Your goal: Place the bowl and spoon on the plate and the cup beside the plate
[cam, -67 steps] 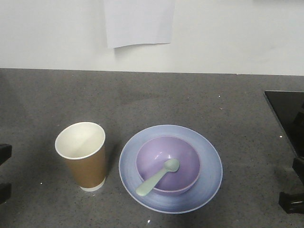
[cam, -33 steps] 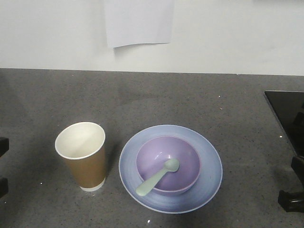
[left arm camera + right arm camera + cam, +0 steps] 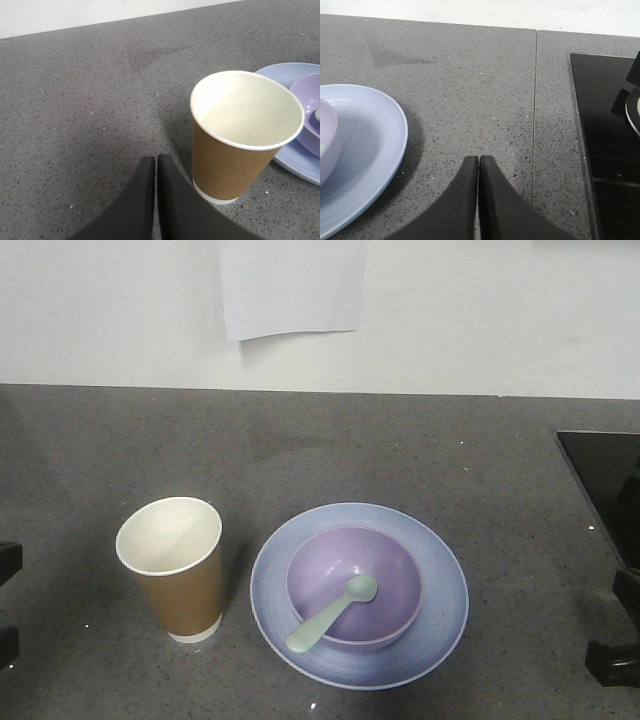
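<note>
The lavender bowl point(image 3: 354, 585) sits in the middle of the pale blue plate point(image 3: 440, 570), and the mint-green spoon point(image 3: 330, 614) lies in the bowl with its handle over the front rim. The brown paper cup point(image 3: 172, 565) stands upright just left of the plate, also seen in the left wrist view as the cup point(image 3: 235, 150) beside the plate point(image 3: 295, 162). My left gripper point(image 3: 156, 160) is shut and empty, held above the counter left of the cup. My right gripper point(image 3: 479, 159) is shut and empty, right of the plate point(image 3: 370, 150).
A grey speckled counter point(image 3: 330, 440) runs back to a white wall with a paper sheet point(image 3: 292, 285) on it. A black cooktop point(image 3: 605, 480) lies at the right, with a seam in the counter point(image 3: 535, 100) beside it.
The dark left arm parts at the left edge shifted slightly up then down. Cup, plate, bowl and spoon have stayed put.
</note>
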Controlling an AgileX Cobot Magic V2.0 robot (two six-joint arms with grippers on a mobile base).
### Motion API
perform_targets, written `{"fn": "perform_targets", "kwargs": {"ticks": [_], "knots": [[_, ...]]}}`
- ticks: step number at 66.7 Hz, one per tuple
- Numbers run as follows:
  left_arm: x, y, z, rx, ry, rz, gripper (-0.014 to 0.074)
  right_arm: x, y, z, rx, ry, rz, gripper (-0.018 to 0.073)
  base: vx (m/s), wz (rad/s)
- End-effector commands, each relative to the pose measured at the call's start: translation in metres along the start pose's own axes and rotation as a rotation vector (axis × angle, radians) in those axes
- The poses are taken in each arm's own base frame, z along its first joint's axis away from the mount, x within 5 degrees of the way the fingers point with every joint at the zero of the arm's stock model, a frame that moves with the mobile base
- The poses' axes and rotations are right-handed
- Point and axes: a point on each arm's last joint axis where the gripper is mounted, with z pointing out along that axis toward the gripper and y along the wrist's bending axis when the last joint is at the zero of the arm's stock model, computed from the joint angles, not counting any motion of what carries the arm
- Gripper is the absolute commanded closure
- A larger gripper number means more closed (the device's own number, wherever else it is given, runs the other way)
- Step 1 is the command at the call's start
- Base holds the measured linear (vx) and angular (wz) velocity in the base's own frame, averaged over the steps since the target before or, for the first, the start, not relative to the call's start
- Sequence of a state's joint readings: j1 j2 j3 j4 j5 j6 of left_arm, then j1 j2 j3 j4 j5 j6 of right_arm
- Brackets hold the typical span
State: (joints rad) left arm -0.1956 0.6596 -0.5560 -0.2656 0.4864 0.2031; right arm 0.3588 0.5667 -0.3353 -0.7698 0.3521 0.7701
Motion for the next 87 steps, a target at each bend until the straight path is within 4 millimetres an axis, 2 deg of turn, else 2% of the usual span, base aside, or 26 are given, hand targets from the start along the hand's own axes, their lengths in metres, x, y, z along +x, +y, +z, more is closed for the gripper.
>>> {"fn": "perform_targets", "kwargs": {"ticks": [1,11,12,16,22,27,40,57,87], "knots": [[-0.013,-0.001,-0.004,0.002,-0.083,-0.017,0.0603,-0.014,0.002,-0.002,-0.026,-0.069,-0.022,0.0564,0.0,0.0],[-0.013,0.0,-0.004,-0.005,-0.095,-0.01,0.0603,-0.013,0.002,-0.002,-0.023,-0.066,-0.022,0.0564,0.0,0.0],[0.017,0.006,0.007,-0.046,-0.175,-0.011,0.0603,-0.013,0.002,-0.002,-0.023,-0.066,-0.022,0.0564,0.0,0.0],[0.031,0.009,0.009,-0.068,-0.239,-0.044,0.0603,-0.013,0.002,-0.002,-0.023,-0.066,-0.022,0.0564,0.0,0.0],[0.064,0.015,0.011,-0.103,-0.297,-0.116,0.0603,-0.013,0.002,-0.002,-0.023,-0.066,-0.022,0.0564,0.0,0.0],[0.087,0.019,0.01,-0.124,-0.339,-0.159,0.0603,-0.013,0.002,-0.002,-0.023,-0.066,-0.022,0.0564,0.0,0.0],[0.124,0.022,0.004,-0.141,-0.416,-0.158,0.0603,-0.013,0.002,-0.002,-0.023,-0.066,-0.022,0.0564,0.0,0.0],[0.126,0.02,-0.008,-0.165,-0.478,-0.019,0.0603,-0.013,0.002,-0.002,-0.024,-0.066,-0.02,0.0564,0.0,0.0],[0.127,0.019,-0.019,-0.201,-0.575,-0.016,0.0603,-0.013,0.002,-0.002,-0.024,-0.066,-0.02,0.0564,0.0,0.0]]}}
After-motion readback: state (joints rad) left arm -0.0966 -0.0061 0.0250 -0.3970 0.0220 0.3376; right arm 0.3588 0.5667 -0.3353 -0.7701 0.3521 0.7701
